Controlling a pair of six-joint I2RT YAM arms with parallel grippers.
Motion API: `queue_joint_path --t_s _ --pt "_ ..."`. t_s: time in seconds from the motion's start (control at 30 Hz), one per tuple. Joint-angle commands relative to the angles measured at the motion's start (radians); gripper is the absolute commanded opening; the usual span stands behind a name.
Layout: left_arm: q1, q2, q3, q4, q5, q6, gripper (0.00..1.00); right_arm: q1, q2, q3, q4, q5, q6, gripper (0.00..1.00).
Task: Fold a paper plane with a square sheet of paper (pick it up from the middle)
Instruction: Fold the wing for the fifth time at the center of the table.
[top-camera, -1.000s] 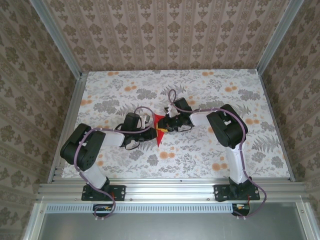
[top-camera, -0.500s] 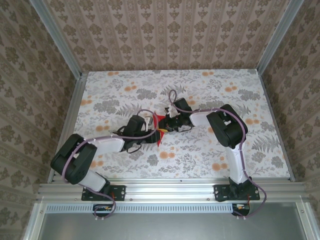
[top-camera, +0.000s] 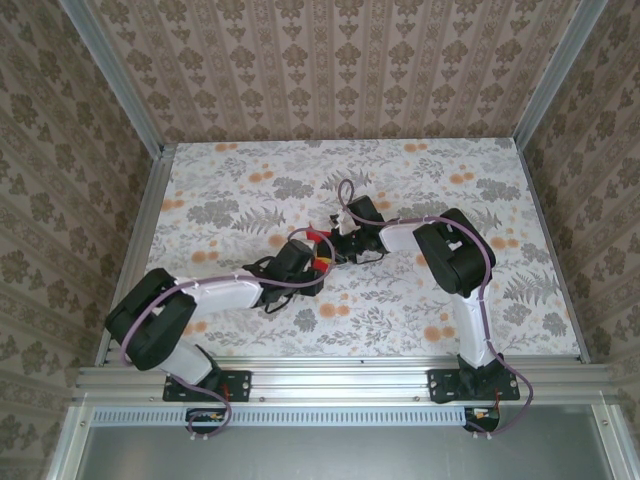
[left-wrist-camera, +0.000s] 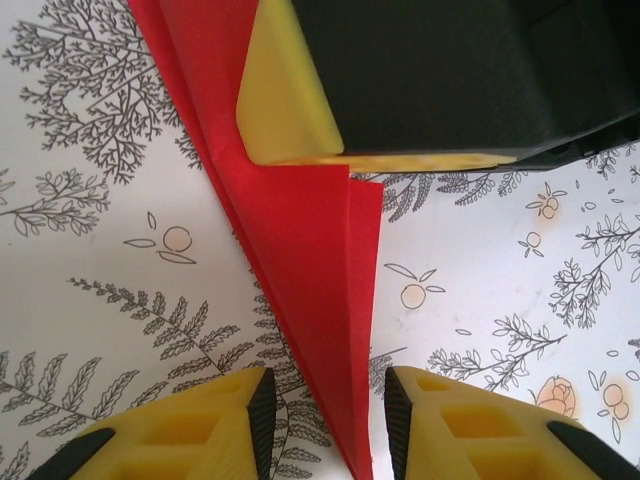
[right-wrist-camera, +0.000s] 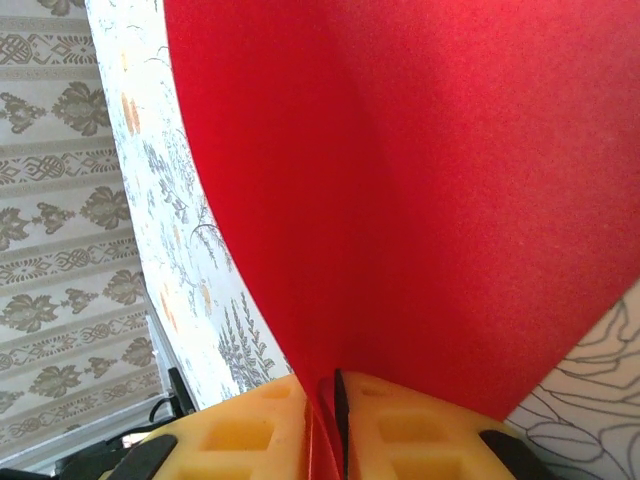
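Our right hand is clenched on the folded paper sheet near the middle of the table. Our left hand stands part open, straddling the sheet's pointed end without pinching. If we close off the crease or pull apart, we risk a skewed fold or a tear.

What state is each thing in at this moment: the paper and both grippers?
red paper: folded into narrow, pointed layers.
left gripper: open, fingers either side of the paper's narrow end, not clamped.
right gripper: shut on the red paper.
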Motion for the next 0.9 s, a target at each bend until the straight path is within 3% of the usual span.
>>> queue_joint_path --t_s 0.0,0.27,0.87 --pt "-0.02 0.027 0.043 -0.064 -0.08 0.009 0.35 -0.008 0.037 -0.026 -0.038 0.108 0.018 0.17" --pt "-0.059 0.078 0.102 -0.132 -0.18 -0.015 0.24 -0.008 0.043 -0.03 -0.01 0.108 0.044 0.17" --pt "-0.09 0.148 0.175 -0.229 -0.28 -0.047 0.1 -0.016 0.035 -0.048 0.068 0.109 0.108 0.18"
